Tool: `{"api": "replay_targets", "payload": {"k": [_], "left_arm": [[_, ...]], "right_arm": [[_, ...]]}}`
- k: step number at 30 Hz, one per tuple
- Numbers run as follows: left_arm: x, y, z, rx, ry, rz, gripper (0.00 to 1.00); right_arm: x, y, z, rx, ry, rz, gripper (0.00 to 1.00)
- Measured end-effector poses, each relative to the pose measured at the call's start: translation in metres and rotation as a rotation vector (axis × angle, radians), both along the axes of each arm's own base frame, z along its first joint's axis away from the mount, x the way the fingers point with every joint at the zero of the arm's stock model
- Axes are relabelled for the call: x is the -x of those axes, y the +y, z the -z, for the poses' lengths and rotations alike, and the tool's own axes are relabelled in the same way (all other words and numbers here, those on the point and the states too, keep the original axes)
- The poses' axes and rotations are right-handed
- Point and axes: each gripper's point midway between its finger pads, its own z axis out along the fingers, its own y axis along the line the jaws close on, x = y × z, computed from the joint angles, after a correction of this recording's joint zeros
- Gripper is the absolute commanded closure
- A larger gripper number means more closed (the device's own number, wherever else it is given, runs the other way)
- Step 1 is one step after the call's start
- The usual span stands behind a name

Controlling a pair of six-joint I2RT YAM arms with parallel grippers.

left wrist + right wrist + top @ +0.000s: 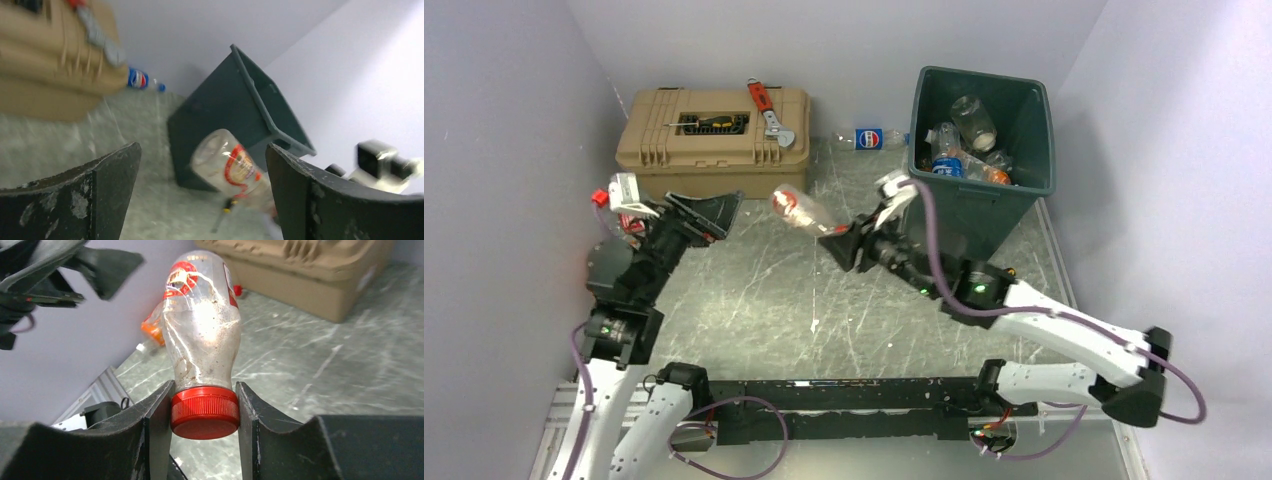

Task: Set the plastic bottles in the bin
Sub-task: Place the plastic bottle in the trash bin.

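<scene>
My right gripper (836,243) is shut on the red cap (204,411) of a clear bottle with a red label (202,325), held in the air over the middle of the table (798,211); it also shows in the left wrist view (231,167). The dark green bin (1022,200) stands at the back right with several bottles inside (964,150); the left wrist view shows its side (220,125). A blue-labelled bottle (870,139) lies by the back wall, seen too from the left wrist (137,79). My left gripper (719,215) is open and empty near the toolbox front.
A tan toolbox (714,140) stands at the back left with a red wrench (764,105) and a yellow-handled screwdriver (709,123) on its lid. A small screwdriver (222,212) lies on the floor by the bin. Walls close in on three sides.
</scene>
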Motion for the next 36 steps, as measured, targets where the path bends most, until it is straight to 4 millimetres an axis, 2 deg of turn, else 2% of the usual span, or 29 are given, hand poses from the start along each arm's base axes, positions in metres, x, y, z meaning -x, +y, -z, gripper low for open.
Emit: {"api": "replay_targets", "payload": {"k": [3, 4, 5, 7, 10, 15, 18, 21, 25, 27, 30, 36], "left_arm": [[0.010, -0.001, -0.044, -0.284, -0.176, 0.022, 0.07], [0.014, -0.006, -0.056, -0.388, -0.245, 0.053, 0.03], [0.017, -0.012, -0.064, -0.474, -0.306, 0.090, 0.01], [0.027, -0.037, -0.065, -0.633, -0.425, 0.219, 0.01], [0.042, -0.076, -0.039, -0.820, -0.571, 0.470, 0.00], [0.056, -0.111, -0.001, -0.946, -0.721, 0.703, 0.01], [0.072, -0.129, 0.007, -0.981, -0.823, 0.795, 0.01], [0.090, -0.148, 0.012, -1.014, -0.899, 0.890, 0.00], [0.101, -0.170, 0.028, -1.110, -0.937, 0.980, 0.01], [0.100, -0.176, 0.044, -1.176, -0.919, 1.009, 0.00], [0.093, -0.178, 0.059, -1.246, -0.899, 1.009, 0.01], [0.072, -0.173, 0.077, -1.342, -0.840, 0.929, 0.11]], "right_arm": [[0.005, -0.037, -0.041, 0.042, -0.022, 0.038, 1.00], [0.009, -0.047, -0.054, 0.057, -0.026, 0.045, 1.00], [0.013, -0.057, -0.066, 0.078, -0.027, 0.045, 1.00], [0.021, -0.071, -0.081, 0.128, -0.019, 0.036, 1.00], [0.031, -0.085, -0.074, 0.230, 0.021, 0.013, 1.00], [0.043, -0.094, -0.024, 0.437, 0.128, -0.037, 1.00], [0.046, -0.088, 0.002, 0.534, 0.179, -0.084, 1.00], [0.047, -0.081, 0.015, 0.591, 0.208, -0.120, 1.00], [0.045, -0.069, 0.009, 0.609, 0.208, -0.151, 1.00], [0.043, -0.064, -0.001, 0.599, 0.193, -0.160, 1.00], [0.044, -0.063, -0.010, 0.596, 0.181, -0.171, 1.00], [0.050, -0.062, -0.014, 0.597, 0.175, -0.207, 1.00]]}}
